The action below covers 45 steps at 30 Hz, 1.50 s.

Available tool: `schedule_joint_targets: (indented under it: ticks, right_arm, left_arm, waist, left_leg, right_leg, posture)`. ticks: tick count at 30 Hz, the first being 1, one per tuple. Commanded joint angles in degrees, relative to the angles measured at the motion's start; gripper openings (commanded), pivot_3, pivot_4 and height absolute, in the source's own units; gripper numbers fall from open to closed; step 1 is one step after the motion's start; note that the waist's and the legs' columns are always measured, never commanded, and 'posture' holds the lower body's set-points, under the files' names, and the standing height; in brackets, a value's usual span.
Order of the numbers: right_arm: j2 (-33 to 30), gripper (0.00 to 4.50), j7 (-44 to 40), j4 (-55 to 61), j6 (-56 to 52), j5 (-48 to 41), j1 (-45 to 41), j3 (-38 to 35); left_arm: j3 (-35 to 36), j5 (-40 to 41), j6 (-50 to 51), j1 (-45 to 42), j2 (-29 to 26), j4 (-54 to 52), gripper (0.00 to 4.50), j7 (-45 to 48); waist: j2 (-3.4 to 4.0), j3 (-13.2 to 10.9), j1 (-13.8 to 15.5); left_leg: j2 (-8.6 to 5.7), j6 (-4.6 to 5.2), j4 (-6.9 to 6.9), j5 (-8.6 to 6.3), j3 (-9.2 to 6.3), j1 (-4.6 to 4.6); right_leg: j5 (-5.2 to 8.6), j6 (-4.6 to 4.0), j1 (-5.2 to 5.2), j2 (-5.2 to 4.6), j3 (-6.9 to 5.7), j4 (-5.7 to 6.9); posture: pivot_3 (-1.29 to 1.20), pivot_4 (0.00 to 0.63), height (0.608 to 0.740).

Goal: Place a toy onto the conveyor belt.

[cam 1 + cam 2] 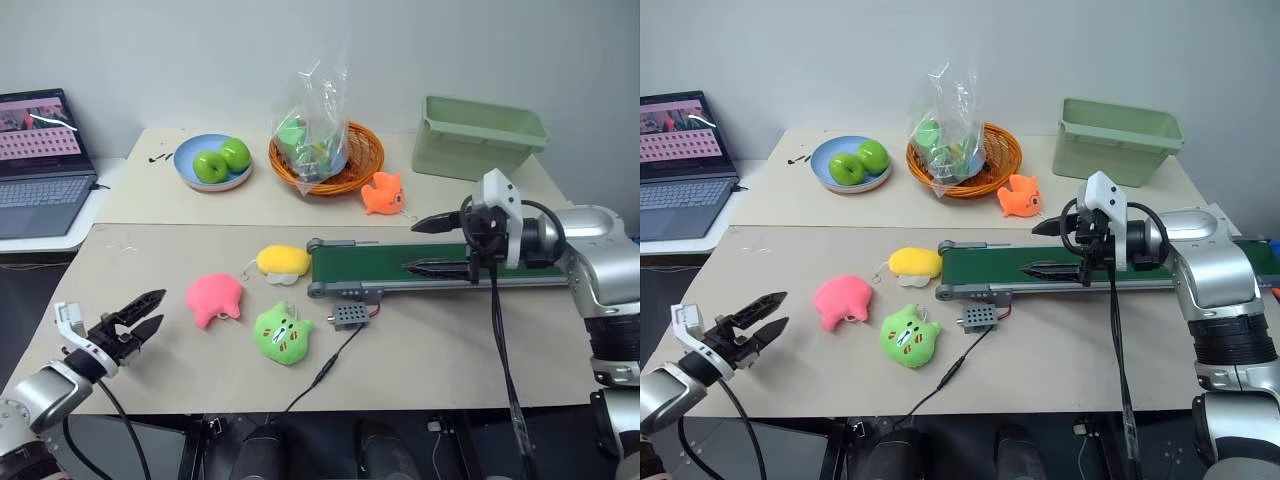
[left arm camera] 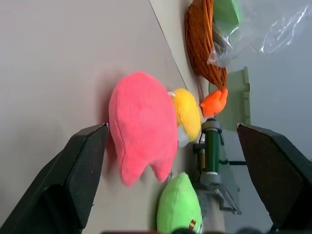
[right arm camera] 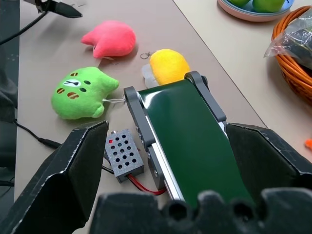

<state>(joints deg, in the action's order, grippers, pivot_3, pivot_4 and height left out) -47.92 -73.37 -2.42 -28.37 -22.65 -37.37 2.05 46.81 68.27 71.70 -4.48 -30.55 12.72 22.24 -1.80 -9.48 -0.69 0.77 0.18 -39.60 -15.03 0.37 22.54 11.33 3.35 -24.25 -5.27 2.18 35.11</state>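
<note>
Toy (image 1: 214, 297) lies untouched on the tabletop (image 1: 420, 350), well short of the belt (image 1: 430, 265), with the left end effector (image 1: 143, 313) low beside it, fingers spread wide and aimed at it, so the reach looks like the step in hand. The next move calls for easing those fingers around the plush and pinching it before lifting toward the belt, where the right end effector (image 1: 428, 245) hangs with fingers apart, carrying nothing.

I can read no text, label, brand or number on anything before me; the open grey laptop's (image 1: 40, 165) screen shows only pink blurred rows.
</note>
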Motion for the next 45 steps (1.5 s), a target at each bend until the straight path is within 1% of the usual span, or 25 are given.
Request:
schedule_joint_targets:
  ticks: [1, 6, 12, 16, 19, 21, 23, 24, 26, 27, 32, 35, 37, 40, 41, 42, 43, 45]
  right_arm:
    - [-0.6, 4.50, 0.8, 1.1, 0.7, 0.0, -1.0, -1.4]
    - [-1.6, 4.50, 1.7, 2.2, 0.0, -0.3, -0.6, -2.5]
    - [-3.0, 4.50, 3.2, 4.4, -0.9, -0.8, 1.3, -3.9]
    - [-3.8, 4.50, 4.2, 5.9, -1.6, -1.3, 2.6, -4.9]
    - [-4.0, 4.50, 4.7, 6.7, -2.1, -1.5, 3.0, -5.3]
    - [-4.0, 4.50, 5.0, 6.9, -2.3, -1.5, 3.0, -5.4]
    - [-4.2, 4.50, 5.1, 6.8, -2.2, -1.6, 3.0, -5.3]
    - [-4.1, 4.50, 5.2, 6.6, -2.1, -1.5, 2.7, -5.1]
    - [-4.0, 4.50, 5.2, 6.3, -2.0, -1.4, 2.4, -4.8]
    - [-4.0, 4.50, 5.2, 6.2, -1.9, -1.4, 2.3, -4.7]
    - [-3.1, 4.50, 4.8, 5.1, -1.7, -1.2, 1.1, -3.5]
    - [-2.6, 4.50, 4.5, 4.0, -1.1, -0.9, -0.1, -2.9]
    - [-2.5, 4.50, 4.2, 3.4, -0.8, -0.7, -0.3, -2.7]
    - [-2.4, 4.50, 4.0, 3.2, -0.7, -0.5, -0.4, -2.4]
    - [-2.4, 4.50, 4.1, 3.2, -0.6, -0.5, -0.5, -2.4]
    - [-2.3, 4.50, 4.2, 3.2, -0.6, -0.5, -0.5, -2.4]
    - [-2.3, 4.50, 4.3, 3.2, -0.7, -0.5, -0.5, -2.5]
    - [-2.4, 4.50, 4.4, 3.5, -0.8, -0.7, -0.2, -2.6]
  left_arm:
    - [-4.0, -4.3, -3.7, -0.9, 0.3, 5.1, 4.48, 3.0]
    - [-9.6, -9.6, -8.1, -5.5, 0.6, 11.4, 4.48, 6.6]
    - [-13.8, -13.6, -10.4, -10.3, 1.6, 16.5, 4.48, 8.5]
    - [-13.7, -15.8, -12.7, -13.2, 2.1, 21.3, 3.51, 7.5]
    - [-15.3, -19.4, -15.6, -14.2, 2.0, 24.4, 2.28, 7.6]
    - [-15.1, -19.4, -15.7, -14.5, 2.3, 24.5, 1.79, 8.4]
    - [-14.5, -18.7, -15.5, -14.7, 2.7, 24.1, 1.15, 8.9]
    - [-13.4, -17.6, -15.2, -14.9, 3.1, 23.2, 0.73, 8.5]
    - [-11.9, -16.0, -14.7, -15.2, 3.9, 21.1, 0.14, 8.0]
    - [-11.6, -15.7, -14.5, -15.2, 4.2, 20.4, 0.06, 7.9]
    - [-14.2, -18.2, -17.2, -14.8, 6.0, 11.1, 0.06, 5.2]
    - [-14.6, -17.3, -19.7, -16.8, 7.2, 0.0, 0.06, 2.9]
    - [-17.1, -18.6, -22.1, -18.9, 8.3, -7.8, 0.06, 0.8]
    - [-23.3, -22.9, -24.9, -21.1, 8.3, -16.1, 0.06, -0.3]
    - [-25.1, -24.5, -26.3, -22.1, 8.0, -18.1, 0.06, -0.4]
    - [-28.2, -28.3, -29.3, -23.3, 7.0, -20.0, 0.06, -0.3]
    - [-32.3, -33.7, -33.5, -24.2, 5.2, -21.3, 0.06, 0.3]
    - [-41.9, -47.1, -43.8, -25.0, 0.4, -22.5, 0.06, 1.8]
  waist:
    - [0.02, 0.0, 0.0]
    - [0.06, 0.0, -0.2]
    - [0.27, 0.2, 0.2]
    - [0.35, 0.2, 0.5]
    - [0.51, 0.3, 0.5]
    - [0.63, 0.4, 0.6]
    - [0.64, 0.4, 0.6]
    - [0.72, 0.4, 0.6]
    - [0.89, 0.5, 0.7]
    - [0.90, 0.5, 0.8]
    - [0.80, 0.5, 0.9]
    - [0.45, 0.3, 0.8]
    - [0.32, 0.2, 0.8]
    - [0.29, 0.2, 0.9]
    - [0.29, 0.2, 0.9]
    - [0.29, 0.2, 0.9]
    - [0.28, 0.2, 0.9]
    - [0.27, 0.2, 0.7]
  left_leg:
    - [0.00, 0.00, 0.02, 0.00, 0.02, -0.01]
    - [-0.01, 0.00, 0.09, 0.00, 0.07, -0.08]
    - [-0.02, 0.00, 0.12, 0.01, 0.10, -0.22]
    - [-0.04, 0.00, 0.12, 0.01, 0.09, -0.22]
    - [-0.04, 0.00, 0.12, 0.01, 0.10, -0.24]
    - [-0.04, 0.00, 0.12, 0.01, 0.09, -0.27]
    - [-0.04, 0.00, 0.12, 0.01, 0.10, -0.32]
    - [-0.03, 0.00, 0.12, 0.01, 0.09, -0.32]
    - [-0.04, 0.00, 0.12, 0.01, 0.09, -0.32]
    - [-0.05, 0.00, 0.12, 0.01, 0.10, -0.31]
    - [-0.05, 0.00, 0.12, 0.01, 0.07, -0.20]
    - [-0.04, 0.00, 0.12, 0.01, 0.06, -0.10]
    - [-0.01, -0.02, 0.12, 0.02, 0.00, 0.02]
    - [-0.03, -0.04, 0.12, 0.03, -0.01, 0.08]
    - [-0.05, -0.04, 0.12, 0.02, 0.00, 0.08]
    - [-0.07, -0.04, 0.12, 0.02, 0.00, 0.09]
    - [-0.07, -0.04, 0.12, 0.02, 0.01, 0.09]
    - [-0.07, -0.04, 0.15, 0.03, 0.01, 0.10]
  right_leg:
    - [0.00, -0.01, 0.00, 0.00, 0.00, 0.00]
    - [0.01, -0.02, 0.01, 0.00, 0.04, 0.00]
    - [0.01, -0.02, 0.15, -0.01, 0.06, 0.01]
    - [0.01, -0.01, 0.18, -0.02, 0.06, 0.00]
    - [0.01, -0.01, 0.18, -0.01, 0.06, 0.01]
    - [0.01, -0.01, 0.22, -0.02, 0.06, 0.01]
    - [0.01, -0.01, 0.24, -0.01, 0.06, 0.04]
    - [0.01, -0.01, 0.25, 0.00, 0.06, 0.03]
    - [0.02, 0.00, 0.26, -0.02, 0.06, 0.01]
    - [0.02, 0.00, 0.25, -0.02, 0.07, 0.02]
    - [0.01, 0.00, 0.19, -0.01, 0.05, -0.01]
    - [0.00, 0.01, 0.11, -0.01, 0.05, -0.06]
    - [0.00, 0.00, -0.01, 0.01, 0.03, -0.05]
    - [-0.02, -0.01, -0.02, -0.02, 0.03, -0.09]
    - [-0.02, 0.00, 0.00, -0.03, 0.03, -0.11]
    - [-0.02, 0.00, 0.00, -0.05, 0.04, -0.12]
    - [-0.02, 0.01, 0.00, -0.04, 0.04, -0.13]
    - [-0.02, 0.00, -0.02, 0.00, 0.04, -0.14]
  posture:
    - [0.00, 0.150, 0.740]
    - [0.00, 0.150, 0.740]
    - [0.00, 0.150, 0.740]
    - [0.00, 0.150, 0.740]
    - [0.00, 0.150, 0.740]
    - [0.00, 0.150, 0.740]
    - [0.00, 0.150, 0.740]
    - [0.00, 0.150, 0.740]
    - [0.00, 0.150, 0.740]
    - [0.00, 0.150, 0.740]
    - [0.00, 0.150, 0.740]
    - [0.00, 0.150, 0.740]
    - [0.00, 0.150, 0.740]
    - [0.00, 0.150, 0.740]
    - [0.00, 0.150, 0.740]
    - [0.00, 0.150, 0.740]
    - [0.00, 0.150, 0.740]
    - [0.00, 0.150, 0.740]
